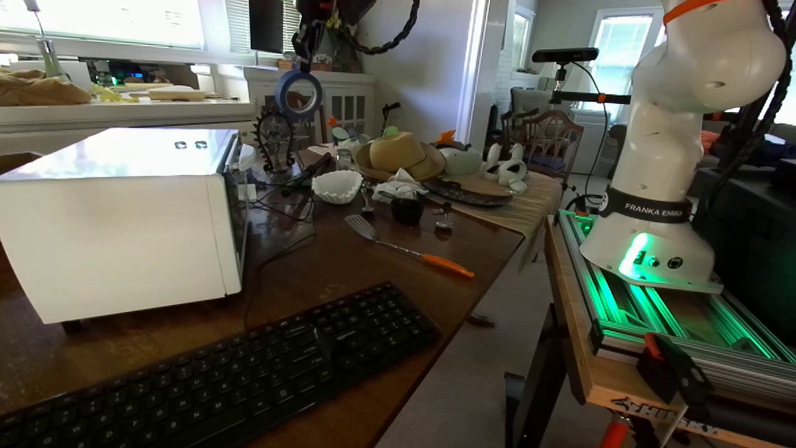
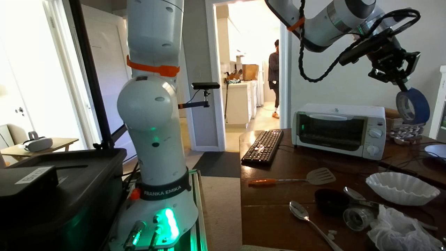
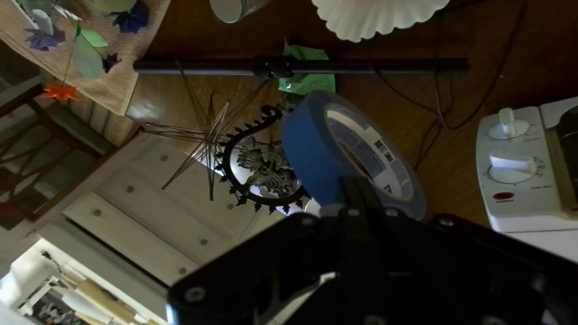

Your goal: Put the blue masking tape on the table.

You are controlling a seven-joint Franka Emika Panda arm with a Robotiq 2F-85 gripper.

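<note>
Has the blue masking tape caught by the rim in the tool, with jaws drawn right together; cannot make out the exact seat of the rim between them. Hangs in mid-air over the worktop, off the knob end of the white toaster oven. Bears print inside the core, apparently including "3M", otherwise too small to read. Carries lettering, likewise too small, around the oven's two white knobs and by a red oval. Reads "FRANKA EMIKA" in both exterior views, in pale capitals on the black band round the foot of the white arm, well apart from the oven on the side faced by its door. Reads "HUSKY" in an exterior view, along the wooden edge of the arm's stand, on that same side of the oven. Shows pale key letters on the black keyboard, near the oven end opposite the knobs. Shows marks too blurred to read on a white label, on a black box farther from the oven than the arm.
</note>
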